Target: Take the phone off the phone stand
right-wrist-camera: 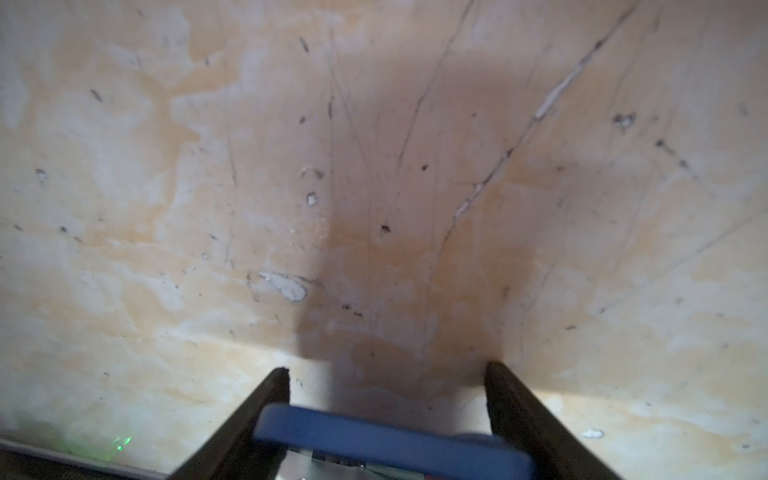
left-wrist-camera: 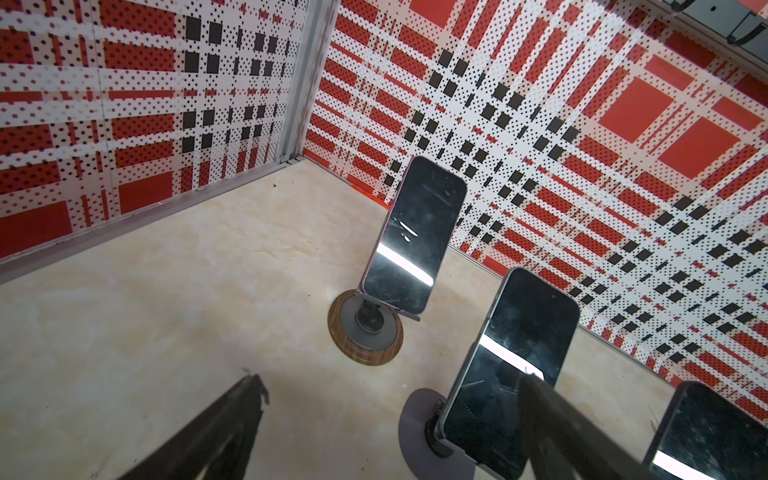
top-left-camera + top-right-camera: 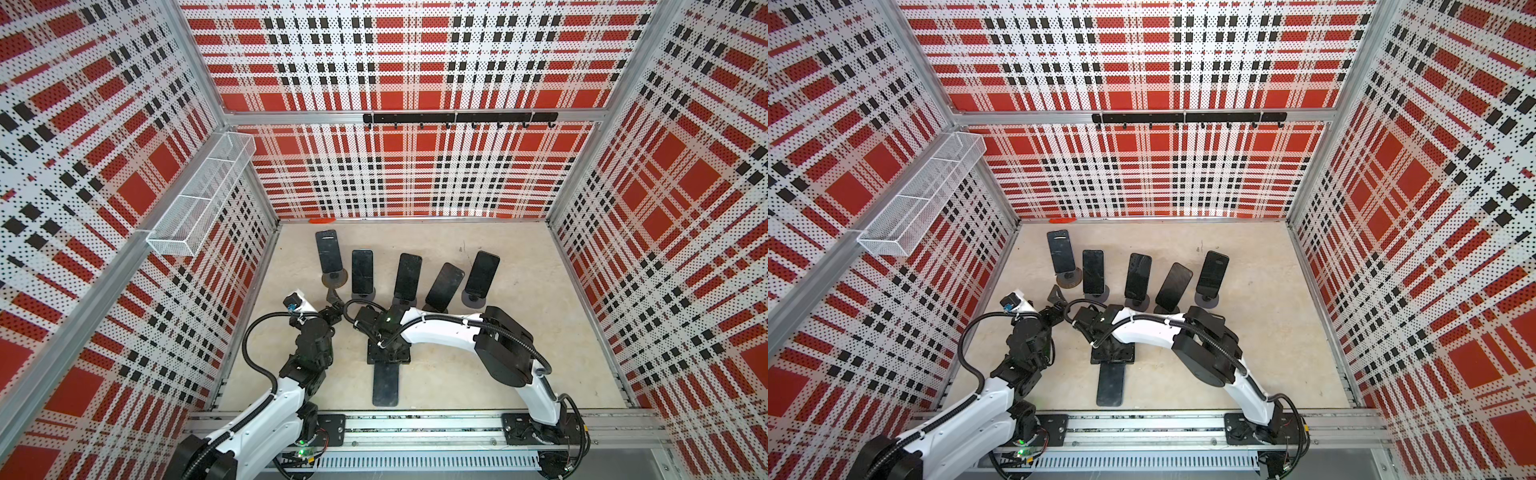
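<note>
The phone [image 3: 384, 388] is laid flat on the surface [image 3: 478, 374], being released at 1 end by the right hand [image 1: 387, 368] (left hand [image 2: 388, 378] spread wide), and it's presumably stiff, lightish and slick, so edges are best gripped.

No text, brand or number can be read on any phone [image 3: 363, 271] or wall [image 3: 415, 166]

We see a robot test cell — plaid perforated walls [image 3: 415, 62], aluminium frame [image 3: 291, 118], two arms [image 3: 436, 328] bolted to a rail [image 3: 415, 428].
</note>
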Motion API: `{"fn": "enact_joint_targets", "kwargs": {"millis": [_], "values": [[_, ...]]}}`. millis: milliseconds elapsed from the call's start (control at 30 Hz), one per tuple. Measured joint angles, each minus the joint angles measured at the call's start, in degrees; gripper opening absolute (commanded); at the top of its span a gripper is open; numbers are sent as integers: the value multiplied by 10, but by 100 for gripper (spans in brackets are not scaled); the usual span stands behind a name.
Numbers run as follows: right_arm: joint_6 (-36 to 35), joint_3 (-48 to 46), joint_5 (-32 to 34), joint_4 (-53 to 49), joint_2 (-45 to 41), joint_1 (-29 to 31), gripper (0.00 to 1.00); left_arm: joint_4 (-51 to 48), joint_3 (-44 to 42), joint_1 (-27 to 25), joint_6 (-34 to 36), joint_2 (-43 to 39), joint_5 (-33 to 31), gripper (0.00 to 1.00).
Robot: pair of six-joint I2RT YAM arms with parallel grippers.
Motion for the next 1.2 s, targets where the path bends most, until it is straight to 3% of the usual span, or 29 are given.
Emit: {"fn": "enact_joint_targets", "kwargs": {"millis": [800,900,1200], "values": [[8,13,7,-11,6,0,80,5,-21,0,2,-38,-17,98],[8,14,23,-19,6,2,88,9,-21,0,2,-24,-18,98],[-2,33,121,-66,-11,4,92,11,-21,0,8,-2,-13,98]]}}
